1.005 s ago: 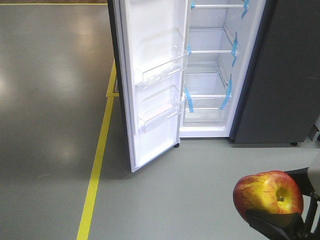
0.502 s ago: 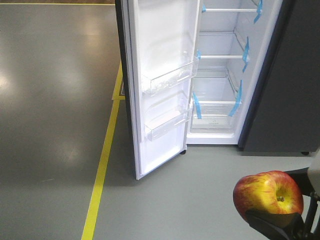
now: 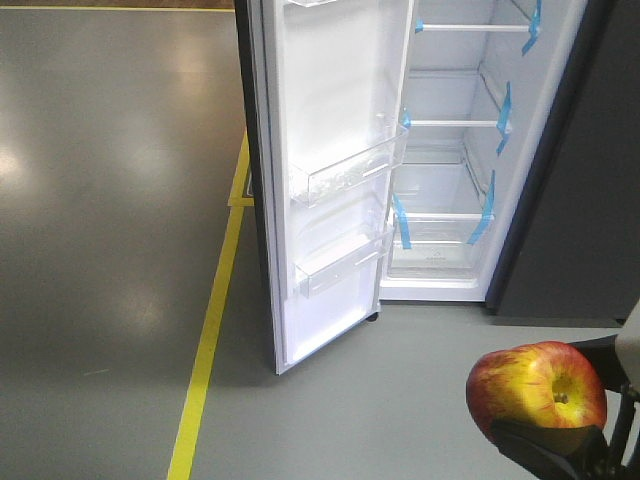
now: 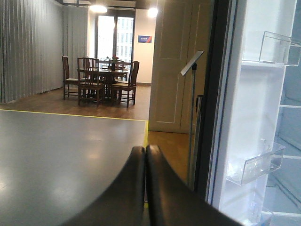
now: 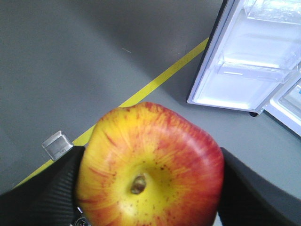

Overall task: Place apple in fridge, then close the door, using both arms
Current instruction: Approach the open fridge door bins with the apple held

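My right gripper (image 5: 150, 188) is shut on the apple (image 5: 150, 165), red streaked with yellow, stem dimple facing the camera. In the front view the apple (image 3: 535, 388) is held at the lower right, above the floor, well short of the fridge (image 3: 450, 150). The fridge stands open at the top, with white lining, clear shelves and blue tape strips. Its door (image 3: 330, 160) swings out to the left, white lining and clear bins facing me. My left gripper (image 4: 145, 153) is shut and empty; the door (image 4: 254, 117) shows at the right of its view.
A yellow floor line (image 3: 215, 320) runs along the floor left of the door. A dark grey panel (image 3: 590, 180) stands right of the fridge opening. A small metal block (image 5: 57, 145) lies by the line. Dining chairs and a table (image 4: 101, 80) stand far off.
The fridge and door have shifted right and down in the front view and look nearer. The apple stays in the right gripper at the same spot in the view.
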Tool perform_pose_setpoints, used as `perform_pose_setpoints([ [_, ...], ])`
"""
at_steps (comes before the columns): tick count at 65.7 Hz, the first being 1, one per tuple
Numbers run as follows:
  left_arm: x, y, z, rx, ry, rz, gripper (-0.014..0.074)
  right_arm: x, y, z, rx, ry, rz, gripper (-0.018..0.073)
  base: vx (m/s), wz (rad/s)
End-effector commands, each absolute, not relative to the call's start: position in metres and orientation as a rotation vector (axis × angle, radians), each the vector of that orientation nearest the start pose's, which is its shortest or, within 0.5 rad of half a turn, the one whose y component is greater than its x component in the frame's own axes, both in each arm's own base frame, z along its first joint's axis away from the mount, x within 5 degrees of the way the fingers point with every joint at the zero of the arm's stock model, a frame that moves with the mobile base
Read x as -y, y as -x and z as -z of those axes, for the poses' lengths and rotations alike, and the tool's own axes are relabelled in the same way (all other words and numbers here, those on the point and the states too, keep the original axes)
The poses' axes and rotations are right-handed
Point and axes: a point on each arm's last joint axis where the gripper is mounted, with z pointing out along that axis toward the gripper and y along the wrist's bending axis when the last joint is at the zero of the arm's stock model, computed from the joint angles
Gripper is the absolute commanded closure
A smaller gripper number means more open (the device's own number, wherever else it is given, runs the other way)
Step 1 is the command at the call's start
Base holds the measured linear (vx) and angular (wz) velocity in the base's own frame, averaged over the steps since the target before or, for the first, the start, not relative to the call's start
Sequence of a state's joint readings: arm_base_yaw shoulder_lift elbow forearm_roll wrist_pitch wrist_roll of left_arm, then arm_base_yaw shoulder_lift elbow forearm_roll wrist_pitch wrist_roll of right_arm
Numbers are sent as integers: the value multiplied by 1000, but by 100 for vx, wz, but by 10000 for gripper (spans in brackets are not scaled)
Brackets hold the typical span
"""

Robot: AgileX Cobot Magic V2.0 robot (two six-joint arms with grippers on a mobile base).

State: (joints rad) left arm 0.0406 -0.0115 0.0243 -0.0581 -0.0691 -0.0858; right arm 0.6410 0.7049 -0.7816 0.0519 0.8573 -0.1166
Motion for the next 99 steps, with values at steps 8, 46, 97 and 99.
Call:
perform_pose_setpoints([
  [8, -3, -55, -209, -1362, 138, 89, 602, -78, -99, -354, -2034, 798, -360, 376, 9, 1],
  [46, -3, -55, -209, -1362, 138, 89, 602, -78, -99, -354, -2034, 798, -360, 376, 8, 0],
  [97, -3, -55, -209, -1362, 138, 89, 602, -78, -99, -354, -2034, 798, -360, 376, 7, -3],
  [99, -3, -55, -209, -1362, 138, 89, 602, -78, -99, -354, -2034, 798, -360, 376, 7, 0],
])
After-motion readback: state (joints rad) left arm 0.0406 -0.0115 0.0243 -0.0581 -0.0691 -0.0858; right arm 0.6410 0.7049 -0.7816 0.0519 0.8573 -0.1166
